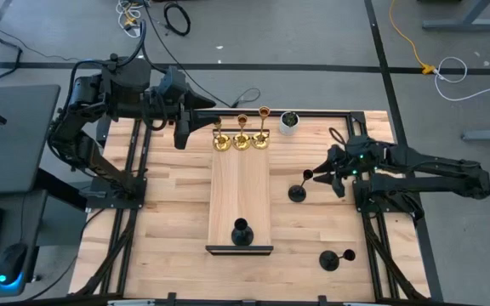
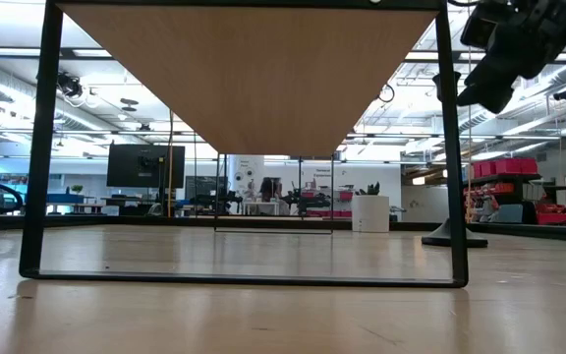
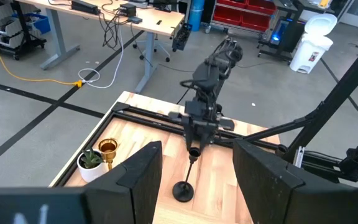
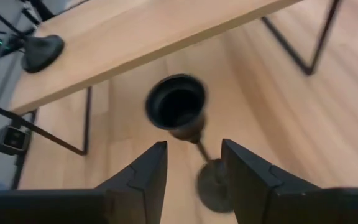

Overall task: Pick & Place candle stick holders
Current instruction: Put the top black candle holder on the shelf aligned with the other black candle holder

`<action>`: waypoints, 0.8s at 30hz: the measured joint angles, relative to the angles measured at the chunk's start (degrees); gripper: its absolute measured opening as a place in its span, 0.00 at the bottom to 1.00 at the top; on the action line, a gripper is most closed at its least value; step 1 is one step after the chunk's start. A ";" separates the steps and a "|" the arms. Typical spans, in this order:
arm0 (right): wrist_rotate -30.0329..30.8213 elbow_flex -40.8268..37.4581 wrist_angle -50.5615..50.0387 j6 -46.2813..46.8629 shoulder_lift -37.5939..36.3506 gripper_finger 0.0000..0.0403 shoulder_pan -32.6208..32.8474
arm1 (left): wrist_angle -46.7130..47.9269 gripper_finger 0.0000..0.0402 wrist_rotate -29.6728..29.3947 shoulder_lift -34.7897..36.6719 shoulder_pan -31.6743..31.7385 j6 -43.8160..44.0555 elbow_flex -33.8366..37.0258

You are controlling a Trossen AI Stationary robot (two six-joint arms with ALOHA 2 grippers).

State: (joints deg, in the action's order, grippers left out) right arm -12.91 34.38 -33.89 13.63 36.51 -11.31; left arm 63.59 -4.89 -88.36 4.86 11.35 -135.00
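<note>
While three shiny brass candle stick holders (image 1: 242,136) line the far end of a raised wooden shelf (image 1: 240,191) beside a white pot of greenery (image 1: 289,122), the right tool (image 1: 320,178), released, hovers over a matte black holder (image 1: 299,189) on the tabletop (image 1: 173,200). The left tool (image 1: 179,132) waits released near the brass ones.

Both your arms are out over the worktop, hands apart.

Your left arm reaches in from the far left corner, folded at the elbow, its hand (image 1: 179,127) pointing nearly level with the fingers (image 3: 140,174) partly open. Your right arm stretches in low from the right edge, forearm nearly level, wrist turned inward. Its hand (image 1: 323,176) sits near the middle right, and its fingers (image 4: 143,174) stand parted with a clear gap between them.
</note>
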 joint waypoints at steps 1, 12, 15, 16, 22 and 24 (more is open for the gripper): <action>0.02 -1.10 1.94 0.99 0.01 0.37 0.91 | 0.00 0.49 0.00 0.00 0.00 0.00 0.00; 8.37 -10.99 17.77 6.88 0.31 0.37 8.67 | 0.04 0.49 0.00 0.00 0.00 -0.06 0.00; 10.84 -12.80 19.79 7.08 0.88 0.37 9.44 | 0.06 0.49 0.00 0.00 0.00 -0.07 0.00; 11.28 -13.17 20.50 7.11 1.21 0.37 9.53 | 0.06 0.49 -0.01 0.00 0.00 -0.07 0.00; 12.26 -14.75 25.92 7.34 3.13 0.37 10.08 | 0.09 0.49 -0.02 0.00 0.00 -0.11 0.00; 12.34 -15.21 27.49 7.36 4.07 0.37 10.08 | 0.08 0.49 0.00 0.00 -0.01 -0.13 0.00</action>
State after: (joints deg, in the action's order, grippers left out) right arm -0.57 19.18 -6.40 20.98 40.58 -1.23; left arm 63.67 -4.89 -88.36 4.86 11.22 -135.00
